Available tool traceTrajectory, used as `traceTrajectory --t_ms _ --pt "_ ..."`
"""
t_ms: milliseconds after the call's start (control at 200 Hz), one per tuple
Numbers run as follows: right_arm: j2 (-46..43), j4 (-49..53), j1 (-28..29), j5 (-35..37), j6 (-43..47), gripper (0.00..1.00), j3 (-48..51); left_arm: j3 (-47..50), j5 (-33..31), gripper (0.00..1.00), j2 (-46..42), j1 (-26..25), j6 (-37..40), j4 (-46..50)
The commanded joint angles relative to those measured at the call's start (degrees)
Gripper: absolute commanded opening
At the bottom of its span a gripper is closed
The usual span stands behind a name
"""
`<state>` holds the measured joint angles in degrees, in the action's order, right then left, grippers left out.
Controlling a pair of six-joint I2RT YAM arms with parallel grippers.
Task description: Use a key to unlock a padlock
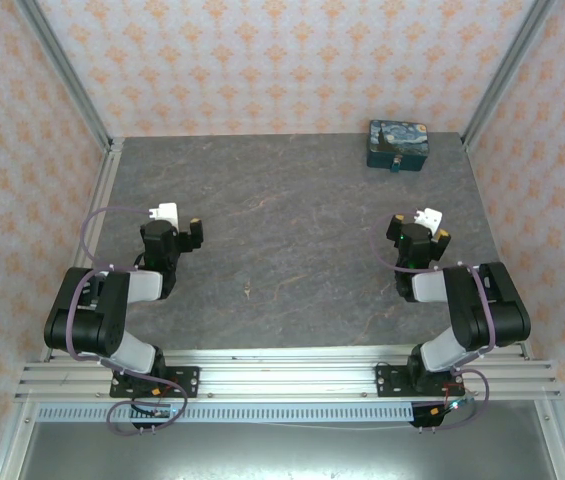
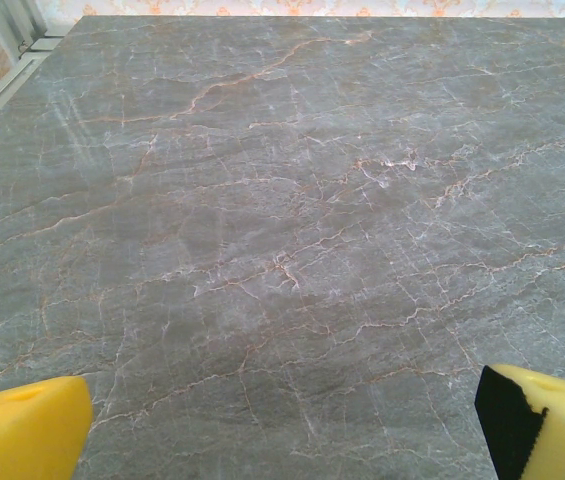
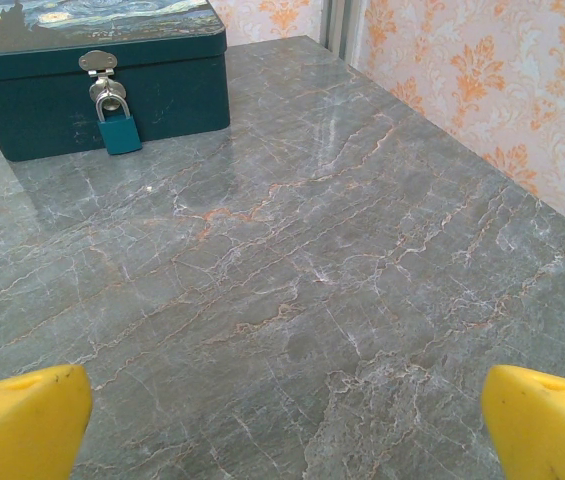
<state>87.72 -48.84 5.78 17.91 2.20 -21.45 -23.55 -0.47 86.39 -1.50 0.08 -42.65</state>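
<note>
Two grippers are shown over a grey marbled table (image 1: 282, 270), well apart from one another. The left gripper (image 1: 180, 222) is held with its jaws spread wide, and nothing is gripped between its yellow fingertips (image 2: 22, 430). The right gripper (image 1: 414, 222) is likewise spread wide and unloaded. The padlock (image 3: 118, 128), small and teal with a silvery shackle, is hung from the hasp (image 3: 100, 62) on the front wall of a painted blue tin (image 3: 22, 110). The tin is set near the table's far right corner, ahead of the right gripper and well apart from it.
</note>
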Motion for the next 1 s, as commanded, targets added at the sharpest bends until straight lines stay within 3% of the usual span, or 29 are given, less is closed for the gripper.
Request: traceTrajectory --t_ms 0,631,741,781,866,996 --pt "-0.1 0.2 -0.2 -0.6 -0.9 1.0 -0.9 -1.1 -1.2 1.0 -0.5 -0.1 0.9 0.5" --pt "-0.7 0.8 -0.4 -0.2 -1.1 1.0 -1.0 -1.2 -1.5 1.0 -0.7 -0.2 1.0 0.8" --pt "-3.1 2.4 -0.5 -3.9 0.7 1.0 -1.0 -6.6 -2.5 0.97 -4.7 -0.3 0.5 13.5" --pt "-5.7 7.1 -0.4 -5.1 1.1 1.0 -2.3 -9.5 -2.4 0.95 -6.4 -0.3 0.5 19.6" --pt "-11.8 28.3 -0.4 -4.1 -3.1 0.99 -10.9 -14.4 -2.7 0.95 -9.2 -0.3 -3.1 28.2" --pt "-11.4 49.4 -0.5 -5.3 -7.4 1.0 -26.5 -23.8 0.0 0.93 -9.2 -0.9 -10.8 39.8"
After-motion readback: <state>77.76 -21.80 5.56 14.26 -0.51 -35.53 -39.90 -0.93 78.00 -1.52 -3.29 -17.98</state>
